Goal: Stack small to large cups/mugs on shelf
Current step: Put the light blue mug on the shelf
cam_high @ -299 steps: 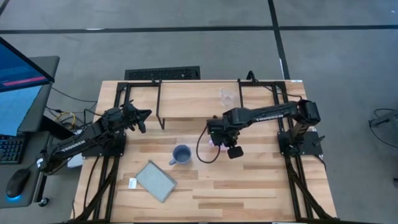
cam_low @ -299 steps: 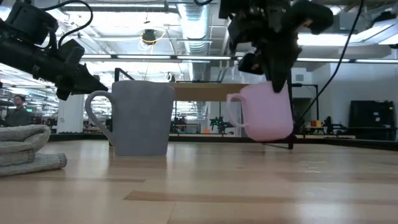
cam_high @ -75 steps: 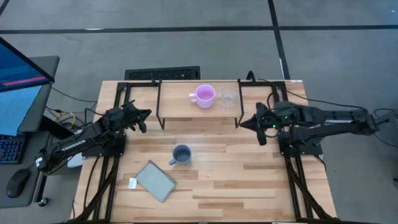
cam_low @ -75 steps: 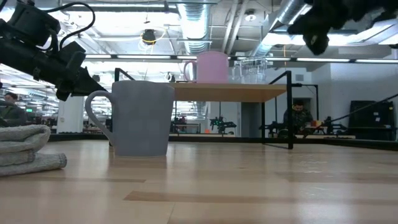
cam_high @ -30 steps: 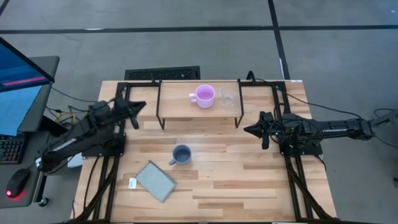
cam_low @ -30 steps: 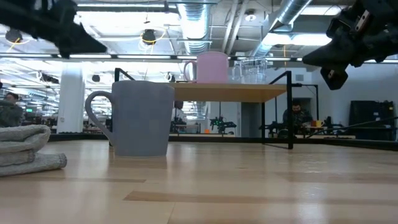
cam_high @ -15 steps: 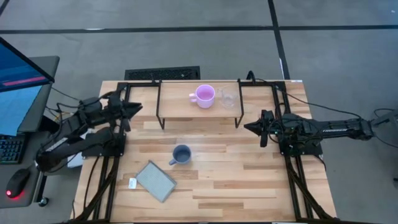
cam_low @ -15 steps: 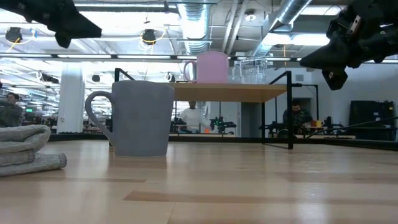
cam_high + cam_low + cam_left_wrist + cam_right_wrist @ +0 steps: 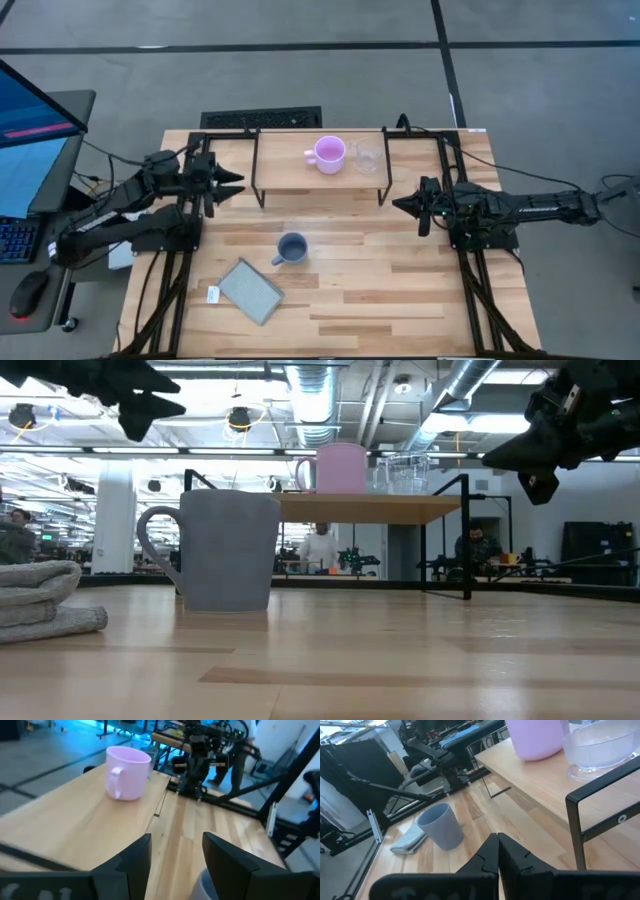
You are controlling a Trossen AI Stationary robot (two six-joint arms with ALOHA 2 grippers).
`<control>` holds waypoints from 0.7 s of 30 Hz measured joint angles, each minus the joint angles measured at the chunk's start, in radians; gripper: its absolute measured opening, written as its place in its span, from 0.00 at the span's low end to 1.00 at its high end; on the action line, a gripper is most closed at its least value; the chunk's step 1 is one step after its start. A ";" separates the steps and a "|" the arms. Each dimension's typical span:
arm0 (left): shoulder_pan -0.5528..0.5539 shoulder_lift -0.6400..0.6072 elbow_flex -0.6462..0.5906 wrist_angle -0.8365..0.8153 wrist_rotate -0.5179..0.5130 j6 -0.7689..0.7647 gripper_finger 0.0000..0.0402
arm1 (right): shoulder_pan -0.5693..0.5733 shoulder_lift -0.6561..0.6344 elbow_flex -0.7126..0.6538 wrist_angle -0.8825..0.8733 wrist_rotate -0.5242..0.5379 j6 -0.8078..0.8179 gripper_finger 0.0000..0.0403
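High view, near to far: a flat grey pad (image 9: 250,291) lies beside a small white tag (image 9: 213,294) whose writing is too small to read. The grey-blue mug (image 9: 291,248) stands mid-table. Left gripper (image 9: 234,184) hovers with fingers parted; right gripper (image 9: 398,206) has fingers pressed together. Farther, on the shelf (image 9: 290,172), pink mug (image 9: 328,154) and clear glass cup (image 9: 366,158) stand side by side.

Overhead looks down; low view level; both share the shelf (image 9: 300,172).
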 joint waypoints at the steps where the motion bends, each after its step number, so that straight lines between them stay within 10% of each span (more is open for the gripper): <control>1: -0.017 0.010 0.000 0.008 -0.015 0.018 0.42 | 0.000 0.000 0.000 0.000 0.000 0.000 0.06; 21: -0.496 0.291 0.045 0.175 -0.451 0.010 0.42 | 0.000 0.000 0.000 0.000 0.016 0.008 0.05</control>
